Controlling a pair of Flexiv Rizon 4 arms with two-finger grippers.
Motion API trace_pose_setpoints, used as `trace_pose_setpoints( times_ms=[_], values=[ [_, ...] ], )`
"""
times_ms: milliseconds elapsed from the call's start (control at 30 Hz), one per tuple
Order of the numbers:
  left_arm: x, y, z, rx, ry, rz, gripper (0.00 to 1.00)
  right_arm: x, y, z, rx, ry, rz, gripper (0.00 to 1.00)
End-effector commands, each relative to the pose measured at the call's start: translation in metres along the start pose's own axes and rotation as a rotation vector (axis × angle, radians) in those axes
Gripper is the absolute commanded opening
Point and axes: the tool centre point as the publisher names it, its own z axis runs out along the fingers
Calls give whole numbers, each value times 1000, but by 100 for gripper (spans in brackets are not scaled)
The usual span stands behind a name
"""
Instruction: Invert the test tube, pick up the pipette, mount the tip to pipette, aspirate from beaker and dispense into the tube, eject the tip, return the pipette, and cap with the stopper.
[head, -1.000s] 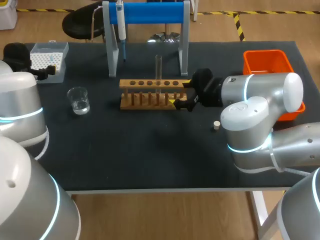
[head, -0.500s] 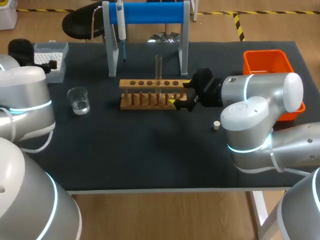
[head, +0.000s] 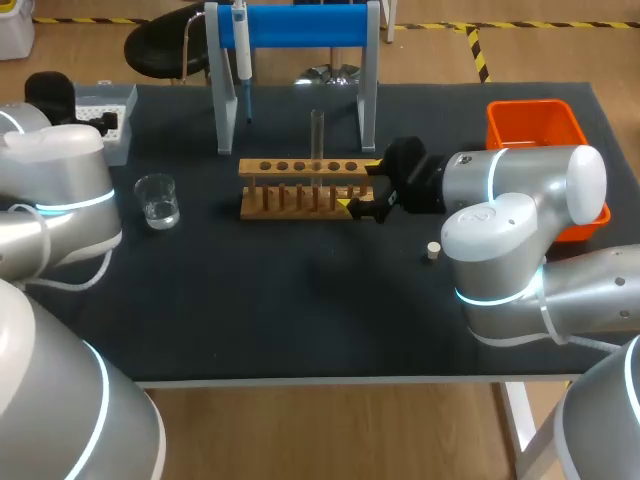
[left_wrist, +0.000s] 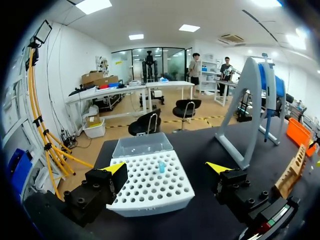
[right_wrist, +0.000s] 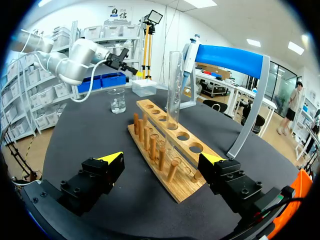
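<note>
While the head view is listing stock, the test tube (head: 317, 135) is standing upright in the wooden rack (head: 300, 192), seemingly awaiting liquid. The pipette (head: 241, 45) is hanging on its stand (head: 300, 25).

Left wrist view: my left gripper (left_wrist: 166, 169) is gaping empty before the tip box (left_wrist: 150, 187).

Right wrist view: my right gripper (right_wrist: 162, 158) is gaping empty, straddling the rack's end, perhaps to steady it.

The dark table (head: 300, 300) is carrying a wooden rack (head: 305, 188) at centre, a stand (head: 368, 90) at 12 o'clock, an orange bin (head: 535, 125) at 2, a stopper (head: 433, 250) at 4, a beaker (head: 157, 200) at 9 and a tip box (head: 115, 110) at 10.
</note>
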Motion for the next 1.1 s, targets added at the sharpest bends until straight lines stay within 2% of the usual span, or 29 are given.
trace_pose_setpoints(
  times_ms=[33,267,367,400,433,500,700,800,867,900,1100],
  values=[
    [-2,0,20,9,-11,-3,100,0,0,0,0,-1,0,100],
    [-3,0,33,16,-7,-10,100,0,0,0,0,-1,0,100],
    [-3,0,38,15,-2,-9,90,0,0,0,0,-1,0,100],
    [-4,0,39,15,-1,-8,90,0,0,0,0,-1,0,100],
    [-4,1,41,15,1,-8,79,0,0,0,0,-1,0,100],
    [-4,1,43,14,1,-7,73,0,0,0,0,-1,0,100],
    [-6,1,47,14,-1,-9,67,0,0,0,0,-1,0,100],
    [-6,1,49,15,-3,-9,58,0,0,0,0,-1,0,100],
    [-6,1,50,15,-4,-9,58,0,0,0,0,-1,0,100],
    [-6,1,51,16,-2,-9,50,0,0,0,0,-1,0,100],
    [-7,1,54,14,1,-8,48,0,0,0,0,-1,0,100]
  ],
)
